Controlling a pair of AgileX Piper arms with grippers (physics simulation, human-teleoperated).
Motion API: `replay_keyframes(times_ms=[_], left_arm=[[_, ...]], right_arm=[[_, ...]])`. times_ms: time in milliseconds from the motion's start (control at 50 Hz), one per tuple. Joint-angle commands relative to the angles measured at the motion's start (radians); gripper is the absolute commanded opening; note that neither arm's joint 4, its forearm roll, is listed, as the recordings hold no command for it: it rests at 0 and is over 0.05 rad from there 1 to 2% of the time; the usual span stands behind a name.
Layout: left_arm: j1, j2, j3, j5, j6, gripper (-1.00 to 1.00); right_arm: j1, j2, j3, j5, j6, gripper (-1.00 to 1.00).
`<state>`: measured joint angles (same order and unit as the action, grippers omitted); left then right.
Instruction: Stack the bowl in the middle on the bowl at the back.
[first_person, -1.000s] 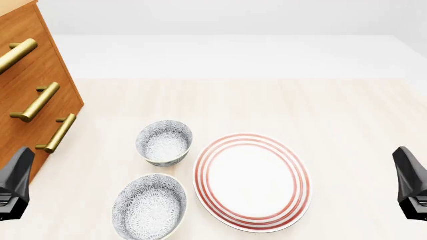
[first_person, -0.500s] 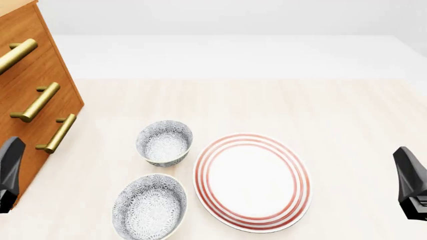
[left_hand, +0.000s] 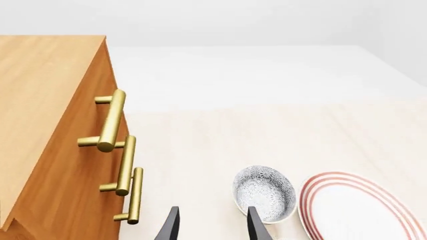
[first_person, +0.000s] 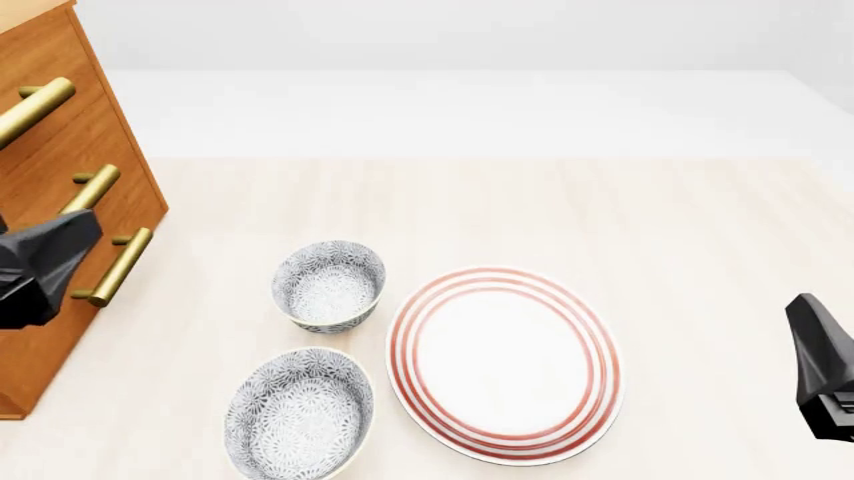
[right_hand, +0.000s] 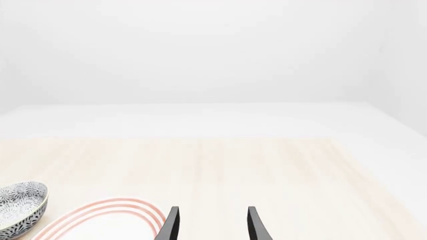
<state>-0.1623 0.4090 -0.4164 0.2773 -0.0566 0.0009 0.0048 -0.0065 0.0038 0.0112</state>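
The bowl in the middle (first_person: 299, 416), white with dense grey floral print, sits near the table's front edge. Just behind it stands its twin, the bowl at the back (first_person: 328, 285), also seen in the left wrist view (left_hand: 265, 193) and at the edge of the right wrist view (right_hand: 19, 203). My left gripper (first_person: 80, 235) hovers at the far left in front of the drawer unit, well left of both bowls, its fingers (left_hand: 171, 226) open and empty. My right gripper (first_person: 817, 345) stays at the far right edge, open (right_hand: 212, 226) and holding nothing.
A red-ringed white plate (first_person: 505, 362) lies right of the bowls, nearly touching them. A wooden drawer unit (first_person: 60, 130) with brass bar handles (left_hand: 112, 120) stands at the left, close to my left gripper. Pale wooden table (first_person: 641, 220) stretches behind and to the right.
My left gripper has risen and moved forward along the drawer unit's front. The right gripper, bowls and plate have not moved.
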Motion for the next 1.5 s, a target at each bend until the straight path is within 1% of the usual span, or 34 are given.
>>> replay_keyframes(times_ms=[20,60,100,120,140,180,200,220,280,300,360,380,440,460,500,540,620,960,980,1020,1120,1200,1500], left_arm=[[-0.113,0.195,-0.146,0.163,-0.054,1.00],[-0.130,0.210,-0.163,0.192,-0.048,1.00],[-0.152,0.235,-0.169,0.212,-0.068,1.00],[-0.150,0.258,-0.170,0.223,-0.030,1.00],[-0.177,0.288,-0.161,0.227,-0.012,1.00],[-0.174,0.269,-0.163,0.234,-0.006,1.00],[-0.173,0.291,-0.156,0.238,-0.016,1.00],[-0.182,0.307,-0.153,0.241,0.001,1.00],[-0.212,0.344,-0.139,0.248,-0.037,1.00],[-0.238,0.366,-0.126,0.248,-0.073,1.00],[-0.251,0.376,-0.118,0.246,-0.076,1.00],[-0.272,0.387,-0.109,0.243,-0.097,1.00],[-0.285,0.399,-0.102,0.236,-0.097,1.00],[-0.290,0.408,-0.093,0.230,-0.104,1.00],[-0.299,0.421,-0.079,0.219,-0.093,1.00],[-0.317,0.436,-0.057,0.205,-0.106,1.00],[-0.321,0.470,-0.026,0.165,-0.104,1.00],[-0.310,0.566,0.030,0.048,-0.110,1.00],[-0.317,0.582,0.041,0.028,-0.121,1.00],[-0.318,0.589,0.046,0.018,-0.122,1.00],[-0.322,0.645,0.077,-0.050,-0.120,1.00],[-0.335,0.670,0.099,-0.082,-0.122,1.00],[-0.350,0.776,0.136,-0.183,-0.109,1.00]], right_arm=[[-0.002,0.003,0.001,-0.001,0.002,1.00],[-0.002,0.003,0.001,-0.001,0.002,1.00],[-0.001,0.003,0.001,0.000,0.000,1.00],[-0.002,0.002,0.001,0.001,0.000,1.00],[-0.002,0.002,0.001,0.001,0.000,1.00],[-0.003,0.002,0.001,0.002,-0.001,1.00],[-0.002,0.003,0.001,0.002,-0.004,1.00],[-0.002,0.003,0.001,0.002,-0.005,1.00],[-0.001,0.006,0.002,0.000,-0.004,1.00],[-0.002,0.003,0.002,0.002,-0.004,1.00],[-0.003,0.005,0.002,0.002,-0.005,1.00],[-0.004,0.007,0.003,-0.001,-0.007,1.00],[-0.005,0.004,0.003,0.002,-0.007,1.00],[-0.005,0.008,0.003,-0.001,-0.007,1.00],[-0.007,0.009,0.004,-0.002,-0.005,1.00],[-0.010,0.001,0.003,0.007,0.002,1.00],[-0.008,0.002,0.003,0.006,-0.001,1.00],[-0.005,0.010,0.002,-0.003,-0.008,1.00],[-0.005,0.014,0.002,-0.007,-0.008,1.00],[-0.005,0.017,0.002,-0.010,-0.008,1.00],[-0.004,0.010,0.001,-0.003,-0.010,1.00],[-0.003,0.007,0.001,-0.001,-0.010,1.00],[-0.002,0.016,0.002,-0.010,-0.007,1.00]])
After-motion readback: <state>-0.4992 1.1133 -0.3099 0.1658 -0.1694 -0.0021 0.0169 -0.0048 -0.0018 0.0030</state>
